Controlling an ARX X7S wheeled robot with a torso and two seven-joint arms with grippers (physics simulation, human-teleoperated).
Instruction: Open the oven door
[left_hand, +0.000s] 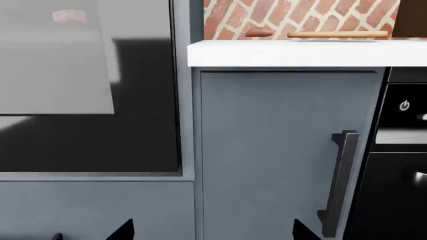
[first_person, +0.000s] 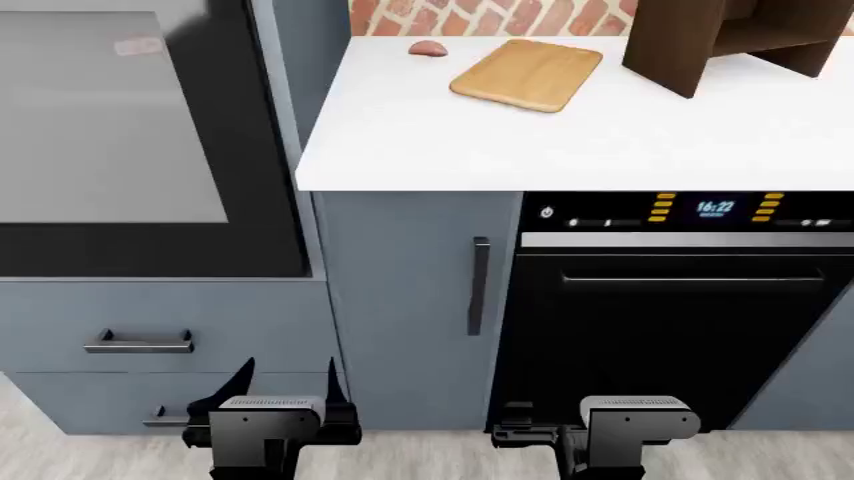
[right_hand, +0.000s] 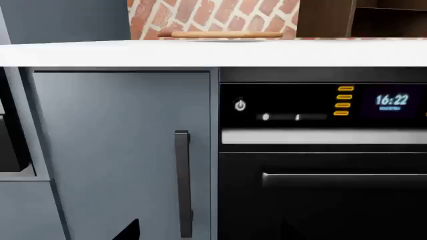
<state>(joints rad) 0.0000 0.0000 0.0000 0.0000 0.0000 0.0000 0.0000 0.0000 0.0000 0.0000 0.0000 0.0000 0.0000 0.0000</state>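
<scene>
The oven door (first_person: 127, 130) filled the head view's upper left, its handle out of sight. The left gripper (first_person: 283, 385) hung spread at bottom left; the right gripper's (first_person: 534, 432) spread couldn't be told. Reaching well meant rising toward the door's top edge first.

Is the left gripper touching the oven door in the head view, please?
No, the left gripper sits low by the grey drawers, apart from the oven door.

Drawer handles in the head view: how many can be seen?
2. One bar handle on the upper grey drawer under the oven door; another below, partly hidden behind the left gripper.
</scene>
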